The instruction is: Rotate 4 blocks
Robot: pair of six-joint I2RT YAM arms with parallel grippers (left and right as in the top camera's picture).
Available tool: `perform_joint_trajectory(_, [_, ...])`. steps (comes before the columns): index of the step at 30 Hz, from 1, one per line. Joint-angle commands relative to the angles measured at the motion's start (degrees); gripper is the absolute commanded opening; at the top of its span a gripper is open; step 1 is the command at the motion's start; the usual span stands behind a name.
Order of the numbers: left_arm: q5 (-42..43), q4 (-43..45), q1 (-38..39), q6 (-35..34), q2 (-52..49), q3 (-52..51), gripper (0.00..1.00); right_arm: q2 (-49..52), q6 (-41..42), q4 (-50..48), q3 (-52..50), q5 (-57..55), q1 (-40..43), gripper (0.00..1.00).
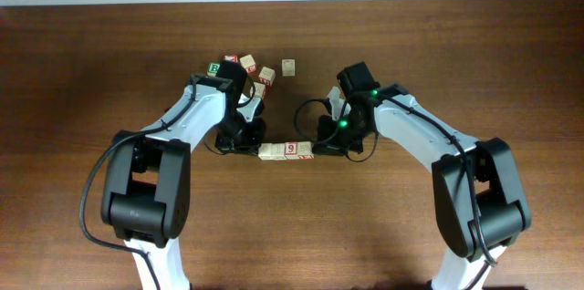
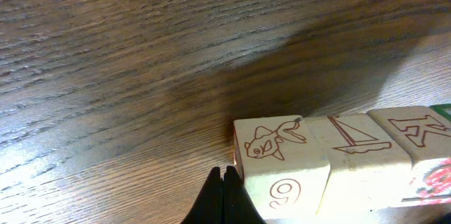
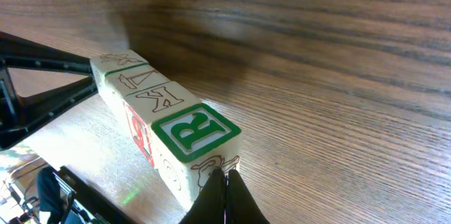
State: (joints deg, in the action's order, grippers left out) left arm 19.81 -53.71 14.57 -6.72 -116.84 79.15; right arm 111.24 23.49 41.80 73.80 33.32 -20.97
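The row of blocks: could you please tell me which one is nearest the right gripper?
The block with the green R on its far side, at the end by the right gripper; the other three blocks show only thin outlines there.

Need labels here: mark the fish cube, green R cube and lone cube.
fish cube point(image 2: 275, 141), left wrist view, fish face.
green R cube point(image 3: 196, 131), right wrist view, R face.
lone cube point(image 1: 289, 66), overhead view, top face.

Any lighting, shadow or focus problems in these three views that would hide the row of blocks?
Overhead: even light, the row of blocks small but readable, green lamps glowing on the right arm. Left wrist: a broad shadow darkens the table behind the row; the shut left gripper is a black silhouette. Right wrist: washed-out glare on the table at left; the green R block is sharp.
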Motion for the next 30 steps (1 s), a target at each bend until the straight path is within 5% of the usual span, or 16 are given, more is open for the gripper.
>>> perform_joint_trajectory(1, [5.1, 0.3, 1.1, -0.1, -0.3, -0.4, 0.0, -1.7, -1.1, -0.3, 3.3, 3.4, -3.8, 0.04])
perform_joint_trajectory(30, [3.5, 1.2, 2.1, -0.1, -0.3, -0.4, 0.0, -1.6, -0.5, 0.3, 8.7, 1.7, -10.3, 0.04])
